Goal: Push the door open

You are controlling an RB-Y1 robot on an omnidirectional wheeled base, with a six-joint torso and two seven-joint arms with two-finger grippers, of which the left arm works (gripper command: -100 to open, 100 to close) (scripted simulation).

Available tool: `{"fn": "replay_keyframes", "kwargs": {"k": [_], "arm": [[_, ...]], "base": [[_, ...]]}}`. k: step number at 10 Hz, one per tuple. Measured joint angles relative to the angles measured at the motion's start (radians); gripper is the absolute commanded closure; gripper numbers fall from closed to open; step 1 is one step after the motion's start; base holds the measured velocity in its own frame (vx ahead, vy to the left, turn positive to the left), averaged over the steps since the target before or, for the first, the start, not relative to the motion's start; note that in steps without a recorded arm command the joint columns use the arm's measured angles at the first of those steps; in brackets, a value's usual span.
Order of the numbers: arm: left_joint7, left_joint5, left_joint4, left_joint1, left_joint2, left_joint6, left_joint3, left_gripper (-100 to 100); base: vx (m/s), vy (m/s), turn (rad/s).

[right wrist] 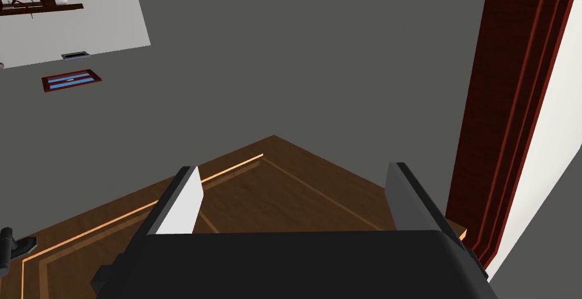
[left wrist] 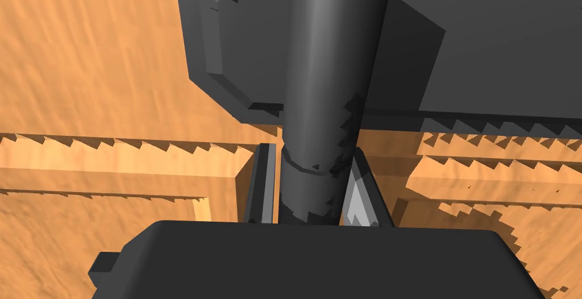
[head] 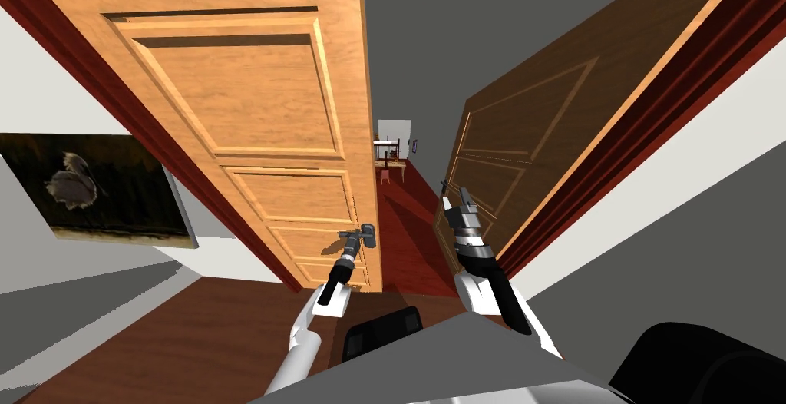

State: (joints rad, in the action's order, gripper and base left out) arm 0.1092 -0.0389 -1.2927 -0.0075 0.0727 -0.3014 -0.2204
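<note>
1. Left wrist view: the left gripper (left wrist: 310, 199) presses its two thin fingers (left wrist: 262, 183) against the sides of a dark, smooth, round-barred handle (left wrist: 324, 74), which springs from a boxy grey plate on the left door (left wrist: 102, 74).
2. The head view places the handle at the free edge of that door, a pale orange, grained wooden leaf with raised rectangular panels. It hangs in a dark red moulded frame (head: 146, 127).
3. Progress, as judged: the grip is made, and a gap between the two leaves shows a red floor (head: 407, 226) beyond. The left door looks little swung, so most of the push is left.
4. The right door (head: 522, 138), darker brown and also panelled, stands swung well away. The right gripper (head: 454, 196) hovers just beside it, jaws wide apart and empty.
5. A dark painting (head: 92, 188) with a pale bird-like shape hangs on the white wall to the left.
</note>
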Motion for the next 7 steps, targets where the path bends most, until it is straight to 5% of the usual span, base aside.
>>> {"fn": "replay_keyframes", "kwargs": {"k": [7], "arm": [[-0.011,0.005,0.025,-0.008,0.005,0.001,0.046,100]], "base": [[0.160,-0.089,0.053]]}}
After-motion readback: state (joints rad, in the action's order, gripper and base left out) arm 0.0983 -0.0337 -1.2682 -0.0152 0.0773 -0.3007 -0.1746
